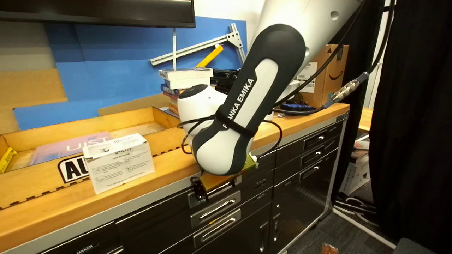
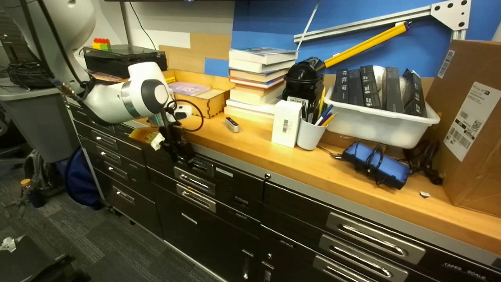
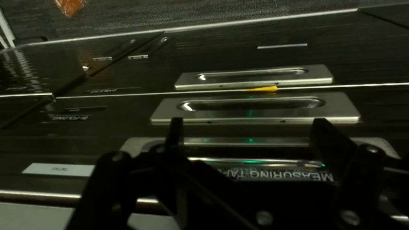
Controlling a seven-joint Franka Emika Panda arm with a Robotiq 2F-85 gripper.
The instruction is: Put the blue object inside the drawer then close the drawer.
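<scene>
The drawer (image 3: pixel 60 185) is the top one in a black cabinet under the wooden counter; it also shows in both exterior views (image 1: pixel 159 208) (image 2: pixel 233 180). Its front looks flush with the cabinet, so it appears shut. Its silver bar handle (image 3: pixel 262 161) runs across between my fingers in the wrist view. My gripper (image 3: pixel 247 127) is open and empty, with one finger towards each end of the handle. In both exterior views the gripper (image 1: pixel 199 190) (image 2: pixel 182 154) hangs at the counter's front edge, before this drawer. I cannot tell whether the fingers touch it. The light-blue block is hidden or out of view.
Two more silver handles (image 3: pixel 255 105) (image 3: pixel 255 76) lie below on lower drawers. The counter edge (image 1: pixel 169 169) is close above the gripper. A white box (image 1: pixel 120 162), a wooden tray (image 1: pixel 21 187), stacked books (image 2: pixel 254 90) and a pen cup (image 2: pixel 309 135) stand on the counter.
</scene>
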